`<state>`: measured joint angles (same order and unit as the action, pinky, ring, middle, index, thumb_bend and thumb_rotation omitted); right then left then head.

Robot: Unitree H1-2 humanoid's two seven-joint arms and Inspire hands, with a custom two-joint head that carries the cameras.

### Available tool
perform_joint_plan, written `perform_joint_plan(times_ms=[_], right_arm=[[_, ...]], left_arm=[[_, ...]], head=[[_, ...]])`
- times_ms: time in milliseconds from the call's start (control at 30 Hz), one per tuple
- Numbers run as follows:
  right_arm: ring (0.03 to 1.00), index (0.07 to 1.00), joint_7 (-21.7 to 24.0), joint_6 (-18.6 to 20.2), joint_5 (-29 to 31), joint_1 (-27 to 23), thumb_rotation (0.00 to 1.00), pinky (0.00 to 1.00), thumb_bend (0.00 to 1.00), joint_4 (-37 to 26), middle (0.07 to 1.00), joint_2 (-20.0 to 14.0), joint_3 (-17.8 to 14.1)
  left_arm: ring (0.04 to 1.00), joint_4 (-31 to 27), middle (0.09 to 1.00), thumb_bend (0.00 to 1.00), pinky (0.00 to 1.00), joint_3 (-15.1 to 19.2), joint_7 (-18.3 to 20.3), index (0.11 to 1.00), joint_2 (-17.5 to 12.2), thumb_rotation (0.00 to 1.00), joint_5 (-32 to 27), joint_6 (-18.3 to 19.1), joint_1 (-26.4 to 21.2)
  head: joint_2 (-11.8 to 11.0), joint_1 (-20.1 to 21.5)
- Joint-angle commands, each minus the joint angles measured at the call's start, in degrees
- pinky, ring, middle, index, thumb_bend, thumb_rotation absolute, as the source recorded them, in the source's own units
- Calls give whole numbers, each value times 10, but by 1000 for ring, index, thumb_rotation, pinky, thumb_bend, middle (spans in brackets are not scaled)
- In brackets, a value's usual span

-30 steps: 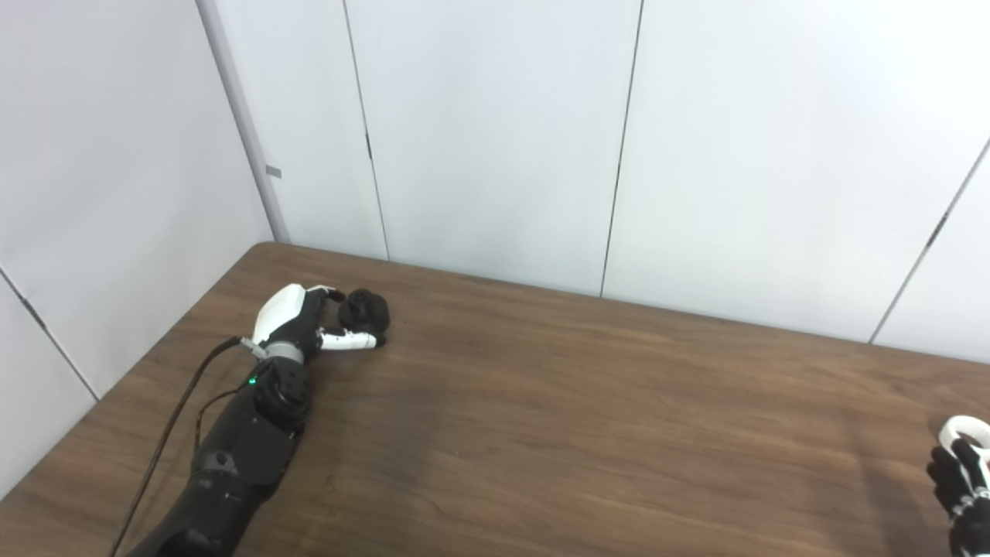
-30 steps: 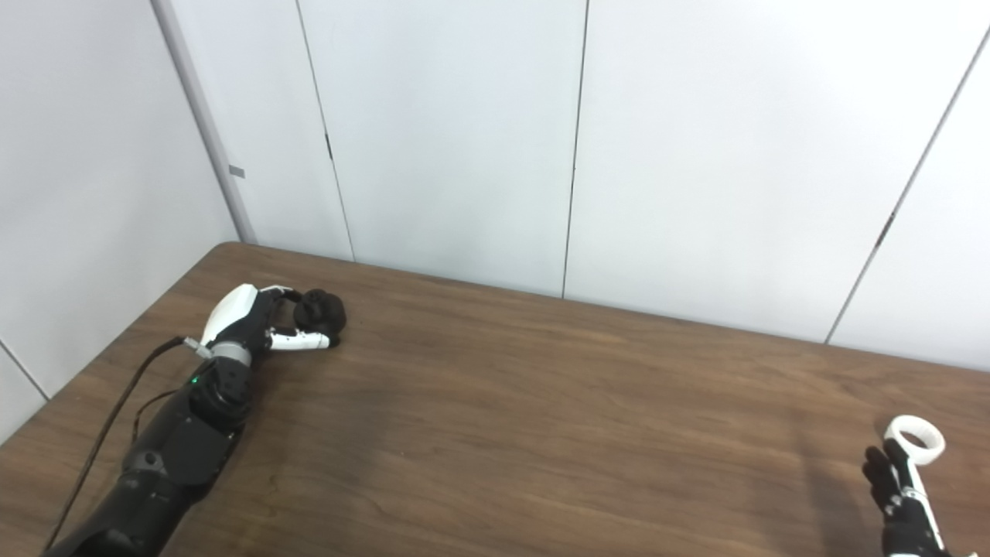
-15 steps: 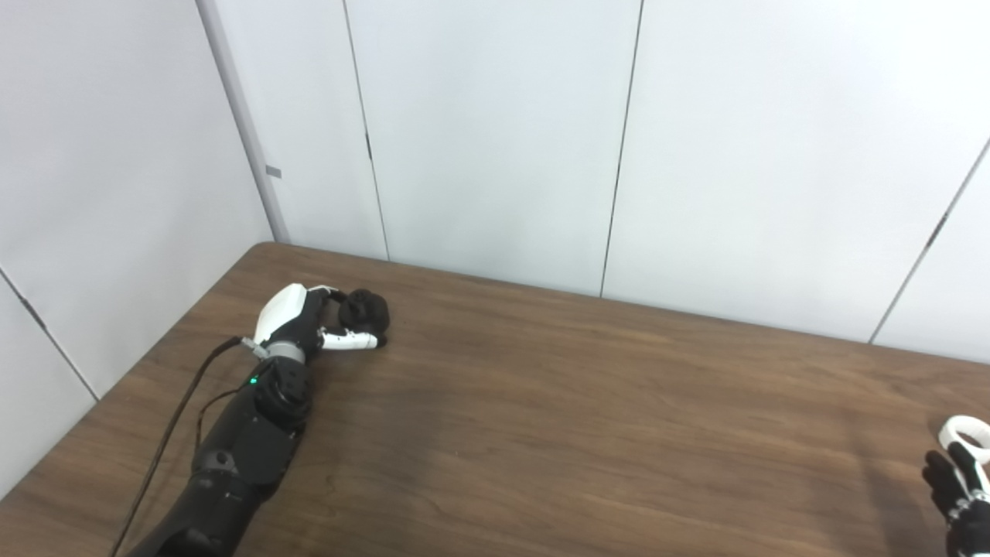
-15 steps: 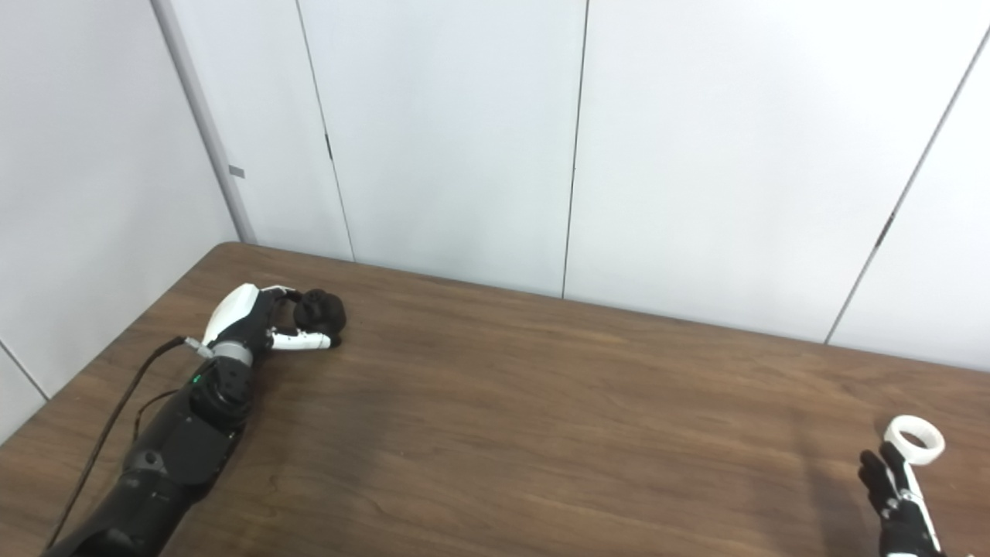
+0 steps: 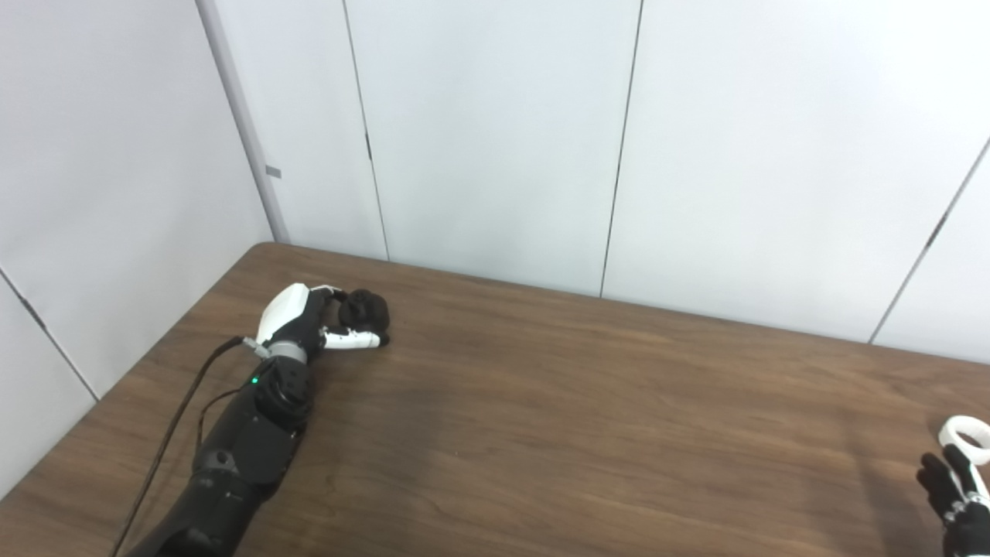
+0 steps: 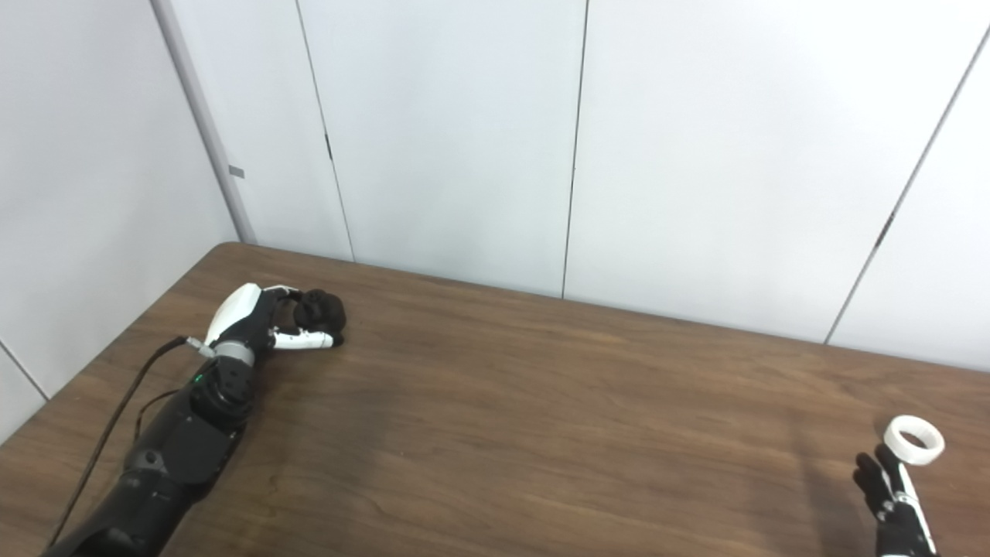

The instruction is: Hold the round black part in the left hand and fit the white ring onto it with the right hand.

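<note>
The round black part [image 5: 366, 307] rests on the table near its far left corner. My left hand [image 5: 303, 322] lies against it. The curled fingers [image 5: 334, 293] touch its upper left side and the white thumb [image 5: 353, 338] runs along its near side, so the hand is shut on it. The white ring [image 6: 914, 439] lies flat on the table at the far right. My right hand [image 6: 891, 495] is just short of the ring, fingers spread and open, with a small gap between fingertips and ring. In the left eye view the ring [image 5: 967, 431] is cut by the frame edge.
The brown wooden table [image 5: 557, 418] is backed by white wall panels [image 5: 495, 139] along its far and left edges. A black cable [image 5: 166, 433] runs along my left forearm.
My right hand has drawn back toward the near edge, away from the white ring, which stays in place. My left hand's thumb shifted slightly along the black part.
</note>
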<state>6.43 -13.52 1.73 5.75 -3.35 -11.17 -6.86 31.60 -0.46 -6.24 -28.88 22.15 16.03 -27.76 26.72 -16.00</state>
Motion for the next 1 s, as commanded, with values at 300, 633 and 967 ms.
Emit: perform_joint_plan(times_ms=[300,633,967], right_arm=[[936,971,-8,5,-7,51,1000,1000,481,35,951,26,14],[933,965,-10,8,-4,50,1000,999,506,35,946,31,12],[943,975,-5,8,5,50,1000,1000,488,36,955,30,13]], left_arm=[[982,-3,912,962,1000,-2,-4,773,-7,300,-3,-12,-29],[937,10,836,593,1000,1,-31,512,-4,85,-1,-28,-32],[898,9,775,520,889,-6,-58,483,-7,43,11,-51,-25]], head=[[2,1],[1,1],[1,1]])
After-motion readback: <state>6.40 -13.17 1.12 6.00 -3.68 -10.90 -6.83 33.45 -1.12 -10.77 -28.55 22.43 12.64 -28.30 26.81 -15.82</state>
